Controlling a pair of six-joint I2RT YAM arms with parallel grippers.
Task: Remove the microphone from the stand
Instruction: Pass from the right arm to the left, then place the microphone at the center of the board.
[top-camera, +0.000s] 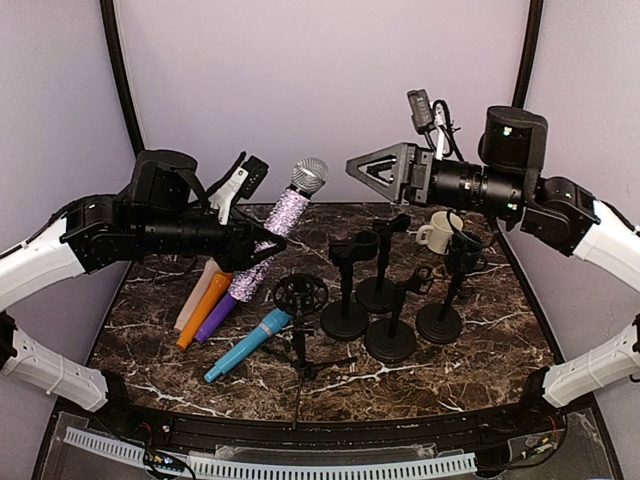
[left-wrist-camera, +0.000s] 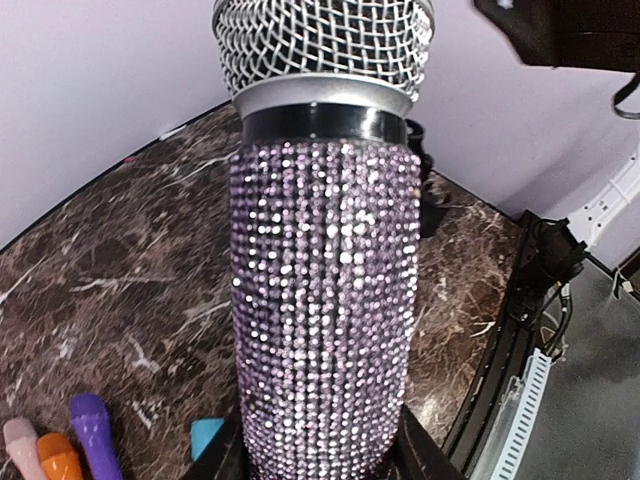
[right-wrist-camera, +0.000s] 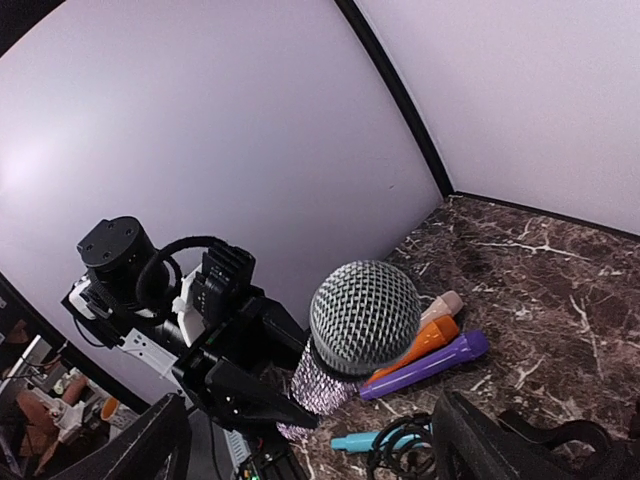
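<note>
The microphone (top-camera: 283, 228) has a glittery purple body and a silver mesh head. It is held tilted in the air over the left of the table, clear of every stand. My left gripper (top-camera: 256, 246) is shut on its lower body. In the left wrist view the body (left-wrist-camera: 325, 300) fills the frame between the fingers (left-wrist-camera: 425, 458). My right gripper (top-camera: 377, 170) hangs open in the air to the right of the head, apart from it. The right wrist view looks down on the mesh head (right-wrist-camera: 365, 315), ahead of the right gripper (right-wrist-camera: 310, 455). Several empty black stands (top-camera: 346, 290) are at table centre.
A beige, an orange (top-camera: 203, 310) and a purple microphone lie side by side at the left, and a teal one (top-camera: 247, 345) lies in front. A ring-mount tripod stand (top-camera: 300, 298) is beside them. A white cup (top-camera: 437, 232) sits behind the stands.
</note>
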